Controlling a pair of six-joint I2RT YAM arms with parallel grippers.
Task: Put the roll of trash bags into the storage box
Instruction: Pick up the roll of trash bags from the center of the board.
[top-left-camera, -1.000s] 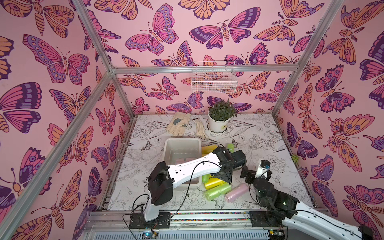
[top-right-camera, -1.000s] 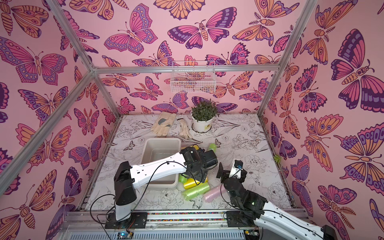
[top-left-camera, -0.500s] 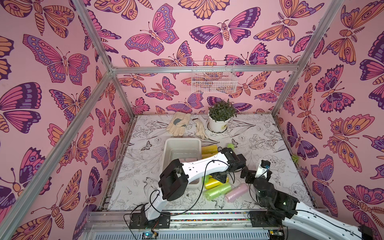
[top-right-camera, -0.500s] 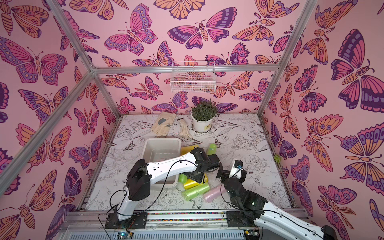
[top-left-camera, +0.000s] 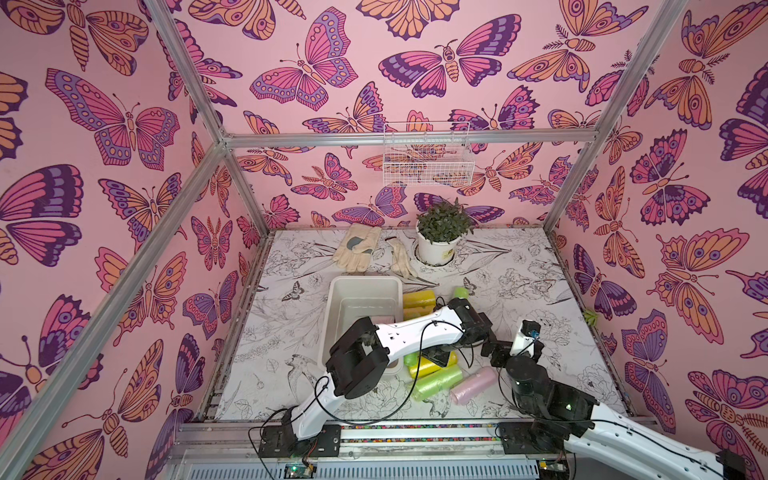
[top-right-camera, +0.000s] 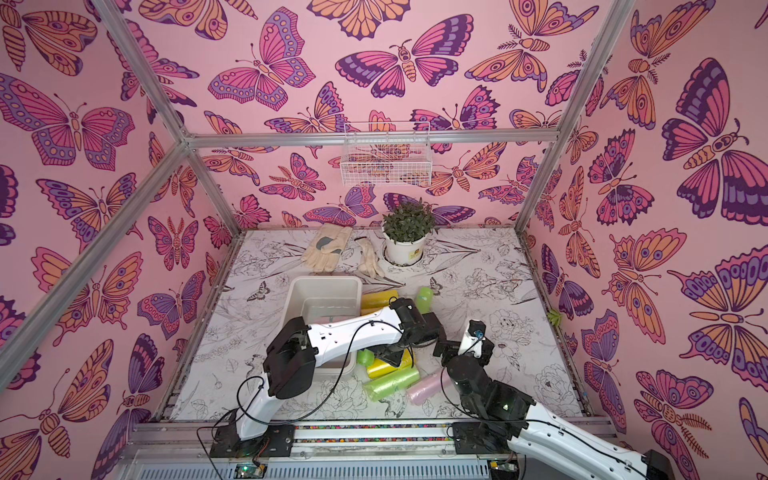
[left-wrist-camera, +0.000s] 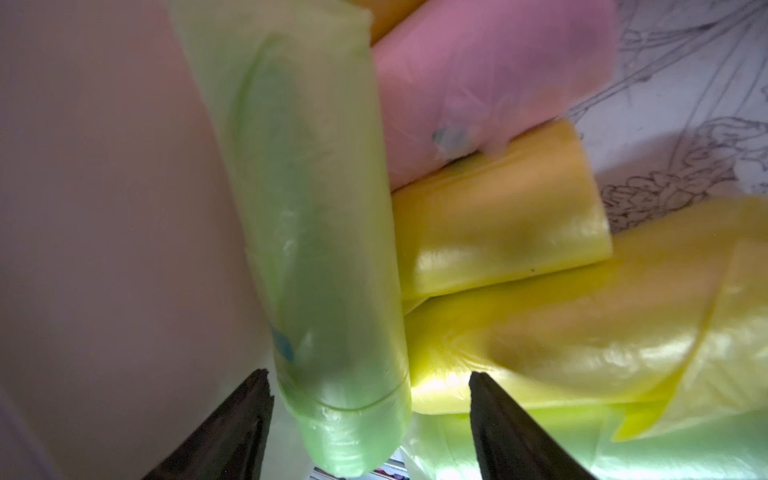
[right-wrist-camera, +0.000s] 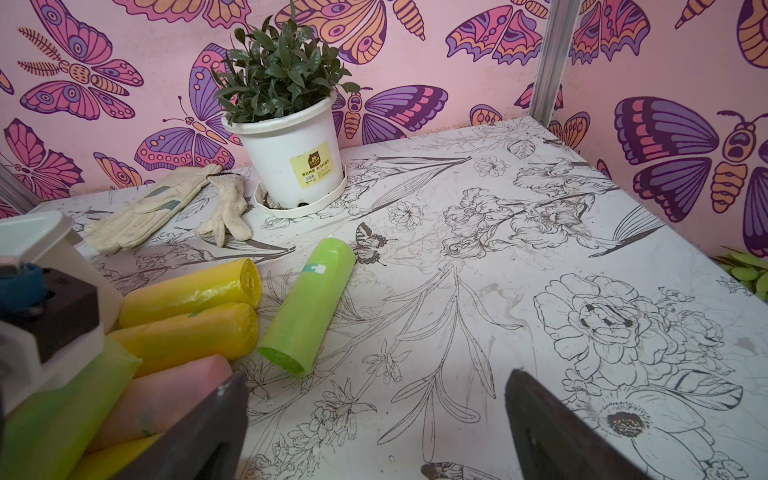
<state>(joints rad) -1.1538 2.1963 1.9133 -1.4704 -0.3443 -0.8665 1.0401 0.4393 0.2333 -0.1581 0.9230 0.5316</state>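
Status: pick stage, nothing lifted. Left gripper (left-wrist-camera: 368, 376) is down on the pile just right of the storage box (top-left-camera: 365, 280), at its near end. In the wrist view the jaws stand apart, one each side of the end of a green roll (left-wrist-camera: 316, 232). There's a gap on both sides, so no clamp on it yet. That roll lies on the table (right-wrist-camera: 498, 249), lengthwise against the box's outer right wall, with a pink roll (left-wrist-camera: 478, 83) and a yellow roll (left-wrist-camera: 498, 208) touching its right side. Right gripper (right-wrist-camera: 376, 374) sits just right of the pile, jaws wide, nothing between them.

Done: approach and alignment, by the look of it. A pinkish patch (top-left-camera: 384, 319) shows inside the box; it may be a roll already in, can't tell.

Left: squeeze, lift clear of the neighbours, carry left over the rim, release. More rolls wait outside, including two far yellow rolls (top-left-camera: 417, 300) and a far green roll (right-wrist-camera: 309, 307).
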